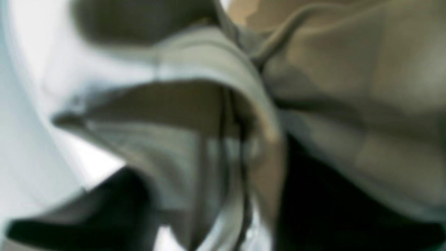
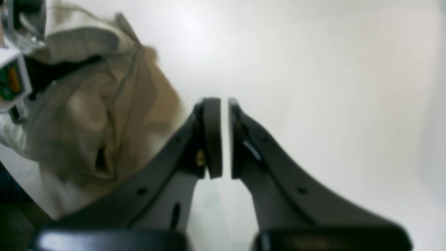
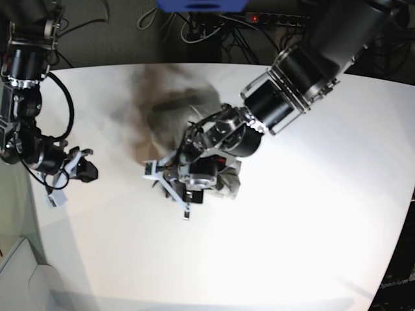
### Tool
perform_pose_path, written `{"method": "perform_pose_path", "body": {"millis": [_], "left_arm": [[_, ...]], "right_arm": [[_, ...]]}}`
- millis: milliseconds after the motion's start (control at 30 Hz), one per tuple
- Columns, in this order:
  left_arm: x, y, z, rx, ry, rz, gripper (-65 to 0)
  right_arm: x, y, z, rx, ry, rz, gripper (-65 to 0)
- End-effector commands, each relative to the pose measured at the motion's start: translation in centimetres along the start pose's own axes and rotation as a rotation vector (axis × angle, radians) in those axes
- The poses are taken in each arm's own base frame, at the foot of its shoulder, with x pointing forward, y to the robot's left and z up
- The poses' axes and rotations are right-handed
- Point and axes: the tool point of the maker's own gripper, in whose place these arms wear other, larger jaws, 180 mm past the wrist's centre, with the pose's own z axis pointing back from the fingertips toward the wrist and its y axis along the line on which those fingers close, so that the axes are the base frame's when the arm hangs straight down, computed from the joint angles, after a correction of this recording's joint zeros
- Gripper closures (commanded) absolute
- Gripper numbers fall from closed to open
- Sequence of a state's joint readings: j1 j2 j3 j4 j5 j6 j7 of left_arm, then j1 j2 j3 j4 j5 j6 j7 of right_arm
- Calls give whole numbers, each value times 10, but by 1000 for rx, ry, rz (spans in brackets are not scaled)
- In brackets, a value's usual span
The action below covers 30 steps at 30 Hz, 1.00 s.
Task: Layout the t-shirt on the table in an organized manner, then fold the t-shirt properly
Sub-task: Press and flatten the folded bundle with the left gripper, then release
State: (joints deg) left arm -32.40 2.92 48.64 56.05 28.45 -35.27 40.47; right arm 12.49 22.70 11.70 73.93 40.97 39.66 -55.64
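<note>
The t-shirt sits bunched near the middle of the table, toward the far side, still a crumpled heap, so by my reading layout has hardly begun. Your left gripper is down at the heap's near edge; in its wrist view folds of cloth drape across the lens, too blurred to tell whether the fingers pinch fabric or stand spread. Your right gripper hangs over bare table well apart from the shirt, fingers nearly pressed together, holding nothing. The left arm's bulk blocks the shirt's near side. Cables lie beyond the far edge.
</note>
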Motion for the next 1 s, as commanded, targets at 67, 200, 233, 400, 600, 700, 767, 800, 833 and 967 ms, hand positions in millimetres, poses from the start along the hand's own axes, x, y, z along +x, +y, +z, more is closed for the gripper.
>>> {"method": "perform_pose_path", "body": {"millis": [67,200,233,400,600,700,767,800,833,967], "left_arm": [[-9,15,6,45,67,-39,-471],[1,34,19,123,51,-69,-624],[1,37,21,137,53,-80,-640],[-7,50,26,204,113,-140,-650],[-15,84,45,295,107,-59,-650],[-23,108,60,346,76,40,-650],[-26,120,70,379,62,83,-650],[-28,126,77,400,54,100,-650],[-32,130,81,413,59,117,-650],[-50,134,91,438,57,201,-650]], "right_arm": [[22,-2,7,-1,-61,26,-29],[20,-2,7,0,-56,24,-29],[15,-1,7,1,-48,19,-29],[20,4,9,2,-61,41,-29],[26,13,9,13,-83,59,-29],[20,14,8,15,-73,52,-29],[18,15,7,18,-70,51,-29],[17,16,7,19,-68,49,-29],[17,17,6,23,-69,46,-29],[16,22,2,35,-75,38,-29]]}}
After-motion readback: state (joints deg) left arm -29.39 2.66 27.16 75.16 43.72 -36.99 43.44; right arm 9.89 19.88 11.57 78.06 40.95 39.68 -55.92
